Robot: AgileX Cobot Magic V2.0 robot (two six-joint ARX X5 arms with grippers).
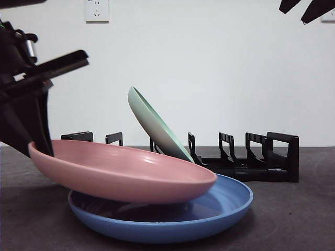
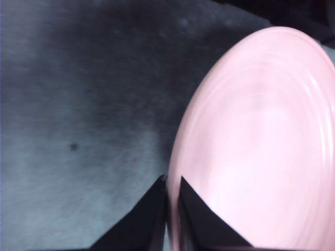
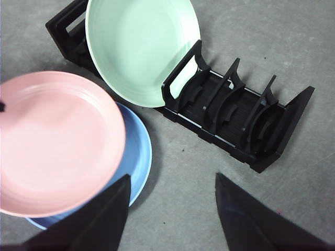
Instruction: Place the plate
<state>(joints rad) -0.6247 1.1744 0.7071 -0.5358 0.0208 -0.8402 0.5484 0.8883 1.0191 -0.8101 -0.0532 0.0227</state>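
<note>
Nearest the table's front edge: blue plate, flat on the table, bottom of the stack, untouched.

Above it: pink plate, the task's item. Tilted, one rim raised, the opposite rim low over the blue plate; contact there cannot be told. Left gripper, jaws pressed onto the raised rim, one above and one below; the edge grip suits lowering the plate flat onto the blue one.

Behind: black rack, several slots free. Green plate leans in one slot.

Overhead: right gripper, jaws spread, holding nothing, apparently waiting clear of the lowering.
</note>
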